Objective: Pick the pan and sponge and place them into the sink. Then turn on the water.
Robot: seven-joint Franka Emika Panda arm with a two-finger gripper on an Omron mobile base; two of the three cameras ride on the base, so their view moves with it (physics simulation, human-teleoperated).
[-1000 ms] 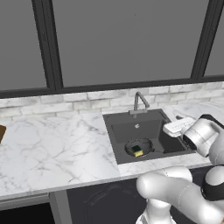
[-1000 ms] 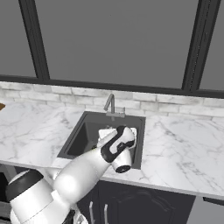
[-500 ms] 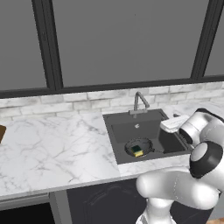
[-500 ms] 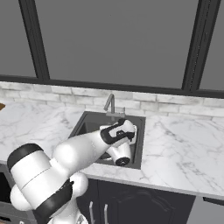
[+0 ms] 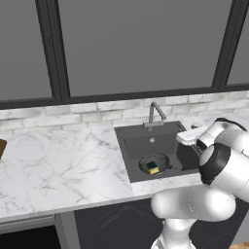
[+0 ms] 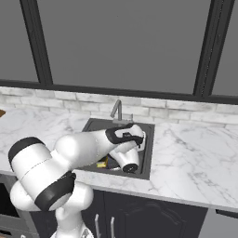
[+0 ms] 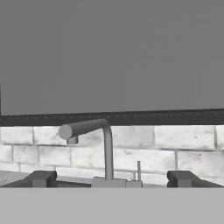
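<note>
The dark grey sink (image 5: 141, 146) is set into the marble counter. The round dark pan (image 5: 161, 160) lies on the sink's floor, and the green-and-yellow sponge (image 5: 152, 168) rests in the pan. In the right base view a yellow edge of the sponge (image 6: 101, 164) peeks out under my arm. My gripper (image 5: 184, 137) hovers over the sink's right side, level and facing the grey gooseneck faucet (image 5: 155, 115). In the hand view my gripper (image 7: 111, 179) is open and empty, with the faucet (image 7: 106, 148) ahead between the fingertips (image 7: 41, 178). No water is in view at the spout.
A pale brick backsplash (image 5: 97, 112) and dark window frames run behind the counter. Marble counter (image 5: 63, 165) stretches to the left of the sink, and more counter (image 6: 195, 158) lies to its right. A brown object (image 5: 2, 147) sits at the far left edge.
My hand has risen a little over the sink's right side and edged toward the faucet, while the elbow swung around. The jaws stayed open. Pan and sponge have not moved.
</note>
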